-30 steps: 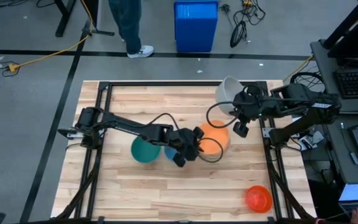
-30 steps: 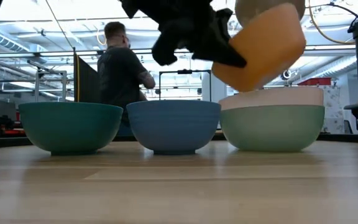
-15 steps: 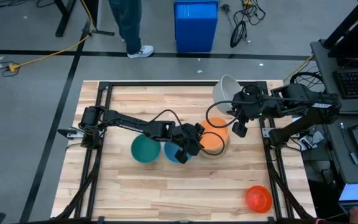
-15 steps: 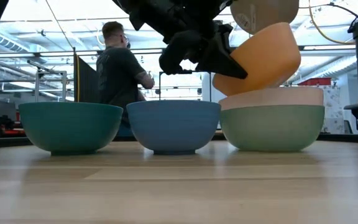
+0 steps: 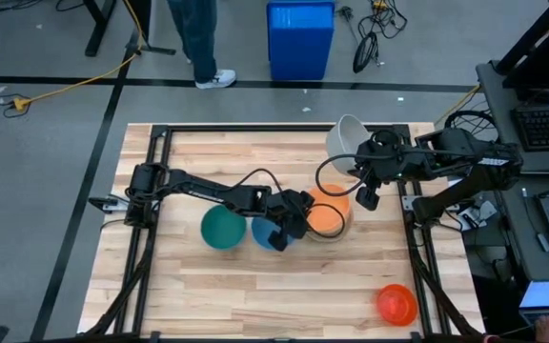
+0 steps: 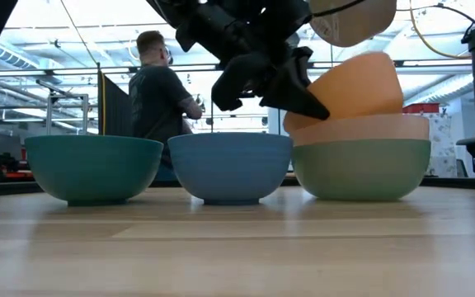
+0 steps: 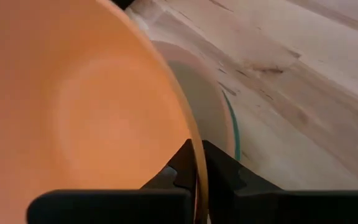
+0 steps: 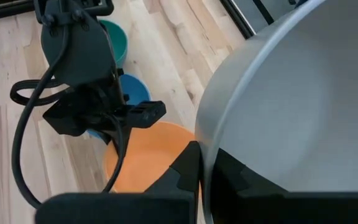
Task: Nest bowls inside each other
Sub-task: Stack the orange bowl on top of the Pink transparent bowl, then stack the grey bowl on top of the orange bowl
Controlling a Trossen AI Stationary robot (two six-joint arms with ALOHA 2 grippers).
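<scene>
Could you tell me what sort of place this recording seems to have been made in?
Probably a robotics lab or workshop: the wooden table stands on a grey floor strewn with cables, a keyboard sits on a side desk, and a person works behind under high ceiling lights.

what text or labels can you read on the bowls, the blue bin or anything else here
None can be read in any view.
The orange bowl, grey-white bowl, teal bowl, blue bowl and red-orange bowl are plain.
The blue bin shows no label.
The keyboard keys are too small to read.
</scene>
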